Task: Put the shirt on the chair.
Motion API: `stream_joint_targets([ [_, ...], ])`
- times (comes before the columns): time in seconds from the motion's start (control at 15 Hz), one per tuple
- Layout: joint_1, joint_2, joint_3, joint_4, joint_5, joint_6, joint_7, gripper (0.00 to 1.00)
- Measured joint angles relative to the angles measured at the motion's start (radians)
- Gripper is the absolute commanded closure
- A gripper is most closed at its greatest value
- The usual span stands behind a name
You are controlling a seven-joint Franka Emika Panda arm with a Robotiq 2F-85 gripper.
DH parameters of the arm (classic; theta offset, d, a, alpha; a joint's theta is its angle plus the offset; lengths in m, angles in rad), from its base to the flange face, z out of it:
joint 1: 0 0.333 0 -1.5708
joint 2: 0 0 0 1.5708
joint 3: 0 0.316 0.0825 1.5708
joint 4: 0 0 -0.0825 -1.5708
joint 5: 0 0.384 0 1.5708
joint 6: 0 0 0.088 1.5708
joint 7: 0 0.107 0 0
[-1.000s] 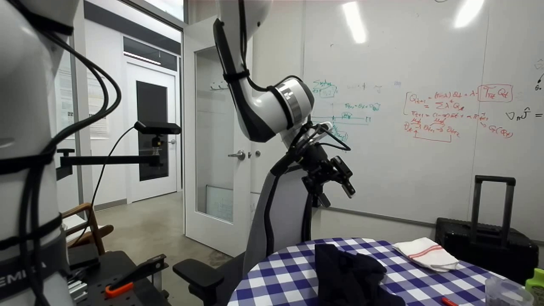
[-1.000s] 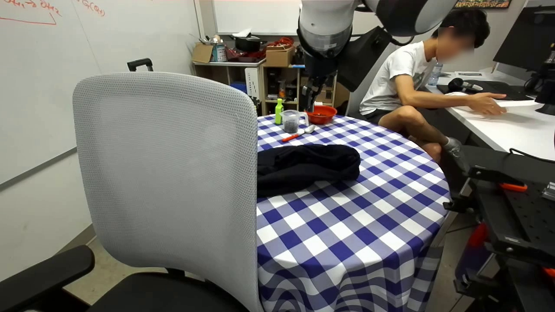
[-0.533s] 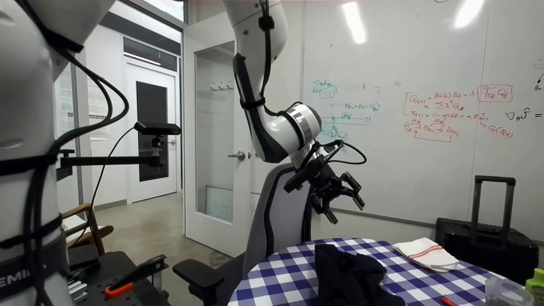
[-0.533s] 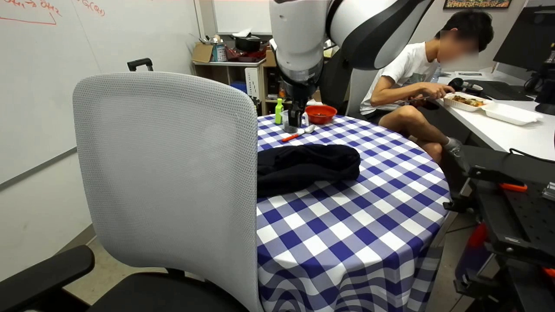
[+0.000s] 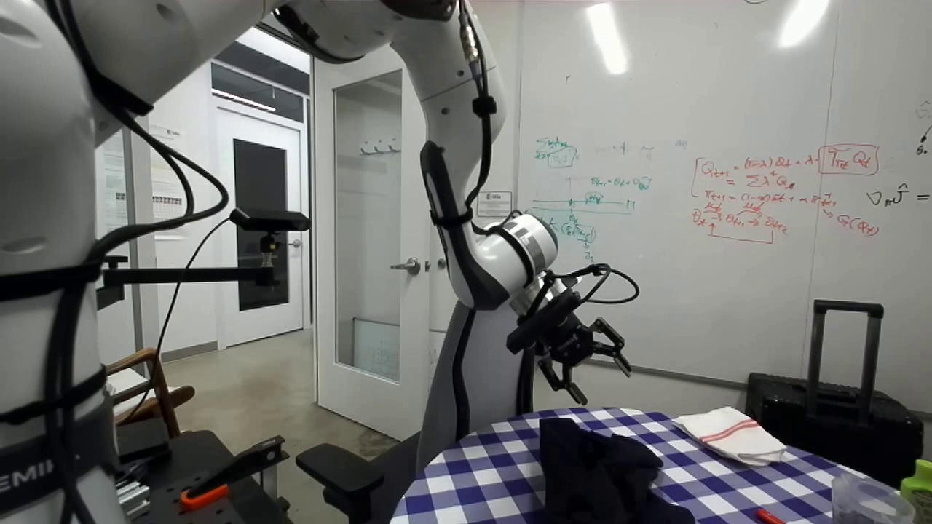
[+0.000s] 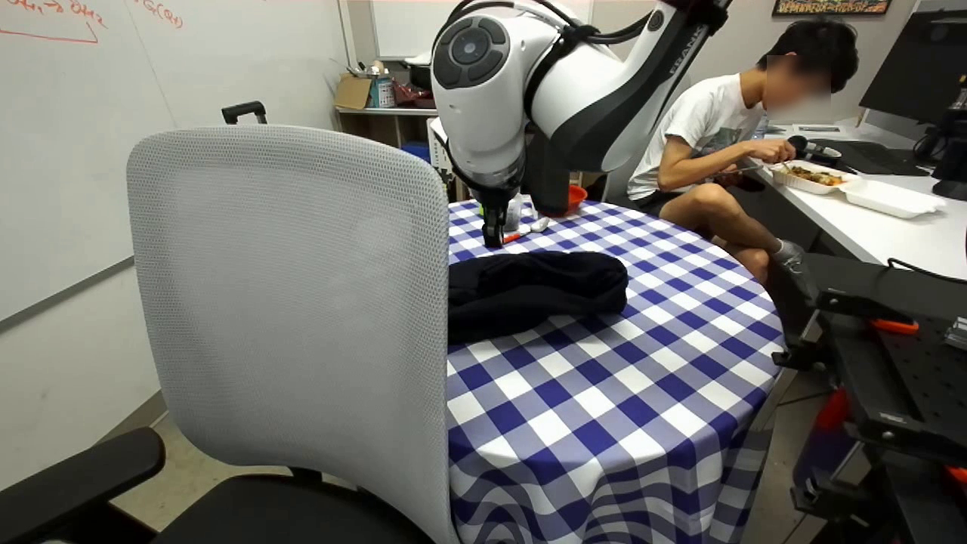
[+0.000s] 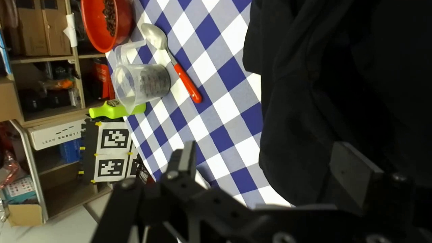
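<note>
In an exterior view, the chair [image 5: 484,378] is standing left of the fingers [image 5: 577,394] of your gripper [image 5: 604,385], your arm [image 5: 466,131] hiding the top of its back; you are holding those fingers wide apart, slanting down above the table [image 5: 473,466], gripping nothing; the shirt [image 5: 601,473], dark and bunched, is lying on the table, below the fingertips and apart from them, and in the wrist view it is showing beyond the rightmost finger; the towel [image 5: 728,434] is lying folded, lower than the fingers and to their right; farther right of them, the spoon [image 5: 769,516] is showing just its red handle; the case [image 5: 834,433] is standing past the table's edge, its handle sticking up; the cup [image 5: 863,502] is standing on the table; the bottle [image 5: 919,484], green, is standing farthest right of your fingers.
</note>
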Motion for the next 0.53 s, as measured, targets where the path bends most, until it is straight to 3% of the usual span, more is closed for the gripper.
stream_joint_targets([
  [0.27,-0.001,0.073,-0.003,0.065,0.018,0.0,-0.057,0.0],
  [0.53,-0.002,0.114,0.007,0.085,0.118,0.0,-0.156,0.0],
])
